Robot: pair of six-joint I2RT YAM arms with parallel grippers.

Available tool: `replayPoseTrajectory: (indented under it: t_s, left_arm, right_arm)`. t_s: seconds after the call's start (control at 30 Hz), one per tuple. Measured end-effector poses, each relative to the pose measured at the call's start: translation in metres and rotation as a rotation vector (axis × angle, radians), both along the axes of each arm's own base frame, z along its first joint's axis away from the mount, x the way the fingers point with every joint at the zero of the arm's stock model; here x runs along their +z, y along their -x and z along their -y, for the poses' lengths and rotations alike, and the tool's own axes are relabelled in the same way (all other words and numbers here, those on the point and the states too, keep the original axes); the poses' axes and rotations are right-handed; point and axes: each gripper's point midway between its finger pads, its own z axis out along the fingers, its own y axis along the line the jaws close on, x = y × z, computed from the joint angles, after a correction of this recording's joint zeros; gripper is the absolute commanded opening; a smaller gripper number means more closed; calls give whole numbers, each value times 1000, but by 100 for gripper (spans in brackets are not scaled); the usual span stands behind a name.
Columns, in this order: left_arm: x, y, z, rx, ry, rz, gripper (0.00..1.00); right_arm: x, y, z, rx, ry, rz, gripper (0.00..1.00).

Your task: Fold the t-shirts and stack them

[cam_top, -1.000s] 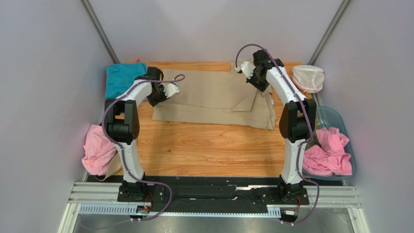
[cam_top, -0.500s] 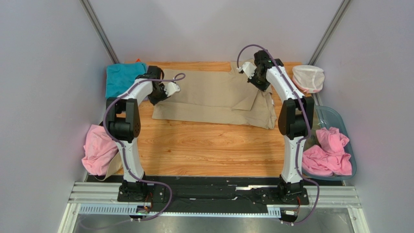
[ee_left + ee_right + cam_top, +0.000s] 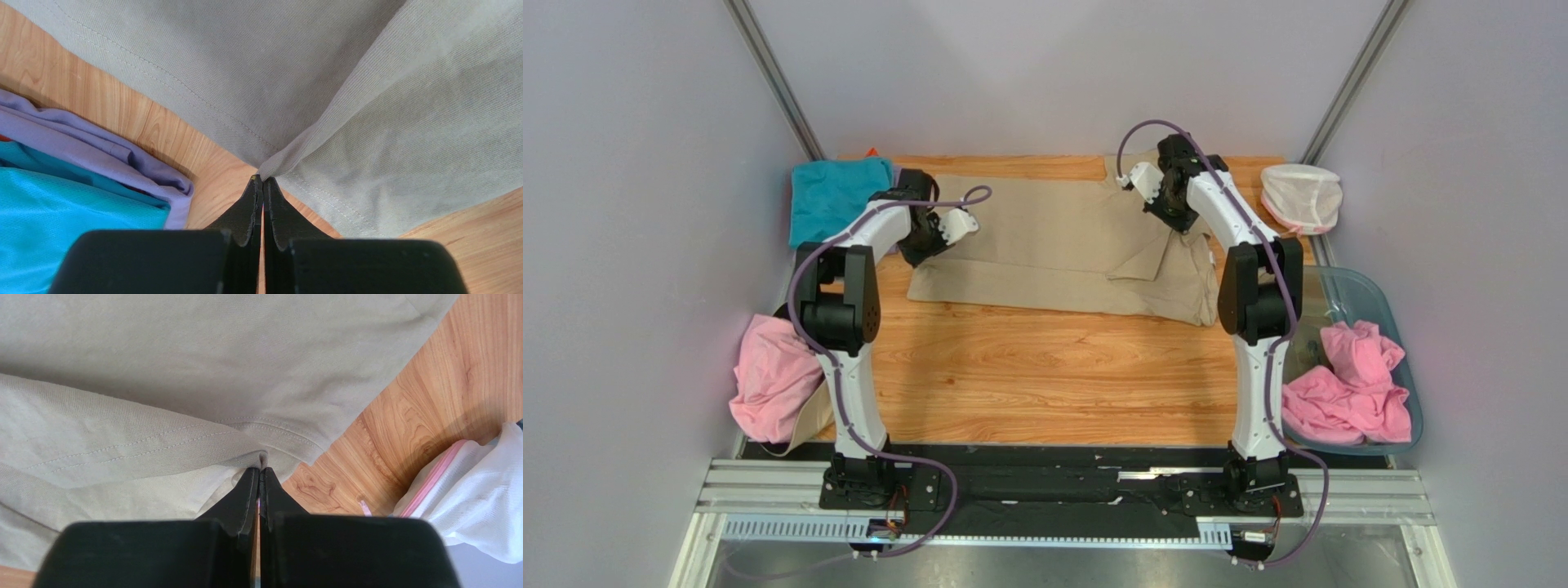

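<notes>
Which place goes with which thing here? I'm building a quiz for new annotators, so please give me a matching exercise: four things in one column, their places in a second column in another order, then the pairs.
Things
1. large tan-beige cotton t-shirt
2. teal cotton t-shirt
3. small white net pouch
4. clear bluish plastic tub

Places
A. far right corner of the wooden table
B. at the right side, holding crumpled pink cloth
C. far left corner
D. spread across the far middle

Pairs: 1-D, 2-C, 3-A, 4-B

walls (image 3: 634, 147) — plain grey | table (image 3: 1038, 368) — light wood | even, soft light
</notes>
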Motion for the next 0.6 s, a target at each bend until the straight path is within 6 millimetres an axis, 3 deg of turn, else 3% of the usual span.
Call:
replayPoseTrajectory:
  t_s: [0.2, 0.6]
  left_arm:
    - [0, -2, 0, 1, -1, 9, 0]
    - [6, -12, 0, 5, 1, 41, 0]
  right_arm:
    - [-15, -3, 2, -5, 16, -19, 0]
    - [-12, -8, 12, -27, 29, 1, 0]
